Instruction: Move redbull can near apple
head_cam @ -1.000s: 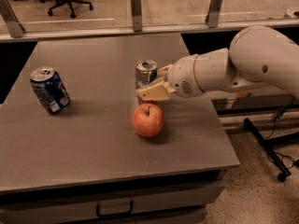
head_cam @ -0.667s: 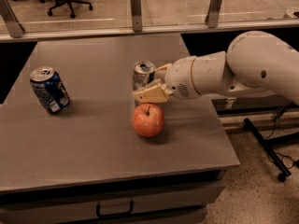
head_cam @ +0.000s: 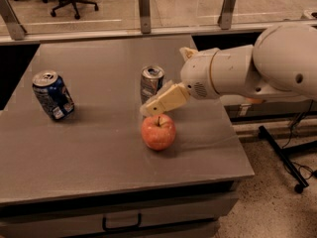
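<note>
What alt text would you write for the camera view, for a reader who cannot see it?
A white robot arm reaches in from the right, its gripper right at the redbull can, which stands upright just behind the apple on a grey table. A dark-blue can stands apart near the table's left edge.

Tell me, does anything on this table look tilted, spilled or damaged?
Only the blue can at the left of the table stands out: it seems to lean leftward, while the redbull can stands upright. The gripper is at that can's lower part, behind the apple. Nothing spilled.
</note>
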Controlling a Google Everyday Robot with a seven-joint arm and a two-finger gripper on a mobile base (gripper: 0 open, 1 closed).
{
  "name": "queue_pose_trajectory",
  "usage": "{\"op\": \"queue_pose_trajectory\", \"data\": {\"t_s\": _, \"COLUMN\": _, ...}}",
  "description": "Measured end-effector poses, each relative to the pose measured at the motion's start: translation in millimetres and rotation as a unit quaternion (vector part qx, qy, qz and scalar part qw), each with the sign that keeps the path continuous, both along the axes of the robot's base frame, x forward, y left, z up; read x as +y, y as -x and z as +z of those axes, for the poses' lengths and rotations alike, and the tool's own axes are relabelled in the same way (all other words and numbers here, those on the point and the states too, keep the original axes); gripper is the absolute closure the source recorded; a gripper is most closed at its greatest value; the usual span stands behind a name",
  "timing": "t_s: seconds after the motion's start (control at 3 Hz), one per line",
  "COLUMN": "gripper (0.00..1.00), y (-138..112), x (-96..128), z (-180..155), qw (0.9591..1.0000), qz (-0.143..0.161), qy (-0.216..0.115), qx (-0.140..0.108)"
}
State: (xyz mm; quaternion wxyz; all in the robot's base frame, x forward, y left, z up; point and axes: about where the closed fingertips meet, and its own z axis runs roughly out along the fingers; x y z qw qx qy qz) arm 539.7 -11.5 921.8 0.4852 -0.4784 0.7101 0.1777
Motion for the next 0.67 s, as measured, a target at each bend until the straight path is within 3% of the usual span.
{"op": "queue_pose_trajectory", "data": {"t_s": 0.33, "gripper": 0.00, "y": 8.3, "x": -24.4, "z": 40.7, "qw": 0.9971, "qz": -0.073, "qy": 0.003, "qx": -0.024}}
{"op": "queue_pose_trajectory", "data": {"t_s": 0.67, "gripper": 0.00, "y": 24.8, "x": -59.4, "z": 65.8, "qw": 0.9865, "qz": -0.158, "qy": -0.014, "qx": -0.039}}
